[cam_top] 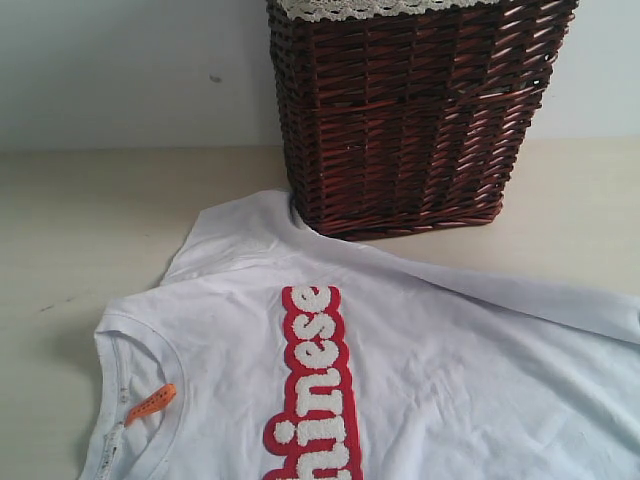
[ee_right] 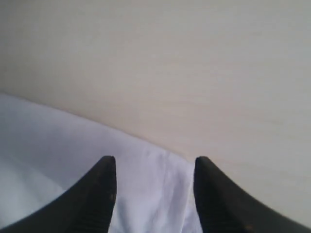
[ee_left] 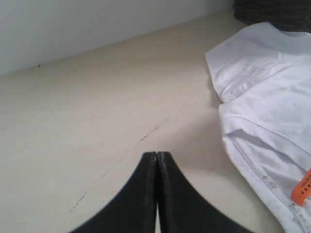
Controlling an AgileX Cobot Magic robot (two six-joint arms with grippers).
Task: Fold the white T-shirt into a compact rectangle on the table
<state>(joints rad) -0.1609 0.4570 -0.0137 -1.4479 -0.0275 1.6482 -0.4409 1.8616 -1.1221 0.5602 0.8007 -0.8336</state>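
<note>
The T-shirt point(cam_top: 430, 380) lies spread on the desk point(cam_top: 100, 220), chest side up. Its red strip point(cam_top: 312, 390) of letters runs toward us and the orange tag point(cam_top: 151, 402) shows at the collar. It is not yet folded, and part of it goes out of the exterior view. The right claw point(ee_right: 154, 162) is about half open, and an edge of the white cloth lies under the gap, but it holds nothing. We cannot tell if its fingers point(ee_right: 104, 194) touch the cloth. The left claw point(ee_left: 156, 155) is fully closed and empty, over bare desk near the collar and one sleeve point(ee_left: 243, 63). We judge that the step in hand is to take this edge for a first fold. To do it well, we should lower the right claw until the edge sits well between the jaws, then close on it fully, because a thin pinch may slip. We should lift only a little and carry the cloth flat, so that no wrinkle goes under. The left claw should open and take the collar side, so that both ends move together. The wicker basket point(cam_top: 410, 120) stands behind, touching the far edge of the shirt, so we keep the fold away from it. It has lace trim point(cam_top: 370, 8) on its rim, and what is inside is hidden from us.
</note>
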